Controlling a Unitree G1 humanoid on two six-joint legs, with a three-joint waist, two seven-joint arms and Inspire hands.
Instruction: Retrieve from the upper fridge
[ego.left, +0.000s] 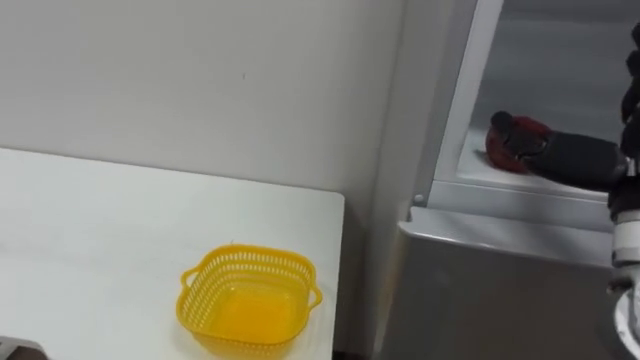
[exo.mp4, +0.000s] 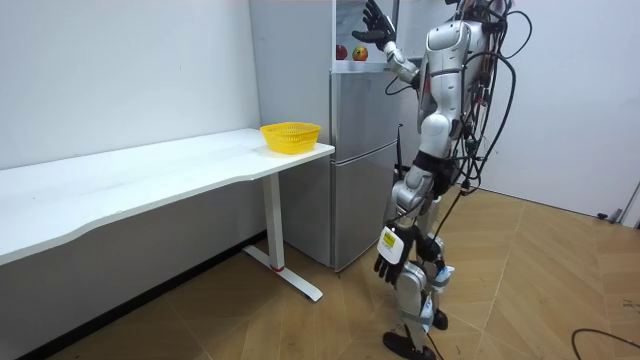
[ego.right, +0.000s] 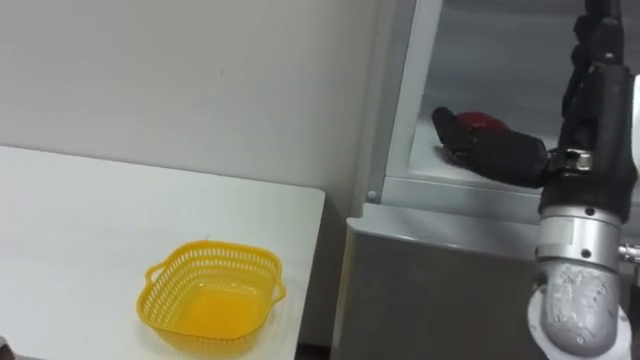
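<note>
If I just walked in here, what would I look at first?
Probably the robot's right hand, up with straight fingers at the open top of the fridge, partly hiding something red inside it. Then the bright yellow basket, empty, near the edge of the white table just left of the fridge.

A plain room fitted out as a makeshift kitchen corner, more lab than home.
A tall silver fridge (exo.mp4: 360, 190) stands against bare white walls (exo.mp4: 100, 70) on a wood-plank floor (exo.mp4: 560, 280). Its upper compartment is open on what look like two round fruits (exo.mp4: 341, 52), too small to name surely. Beside it runs a long white desk-style table (exo.mp4: 150, 170) bearing one yellow plastic basket (exo.mp4: 290, 136).
</note>
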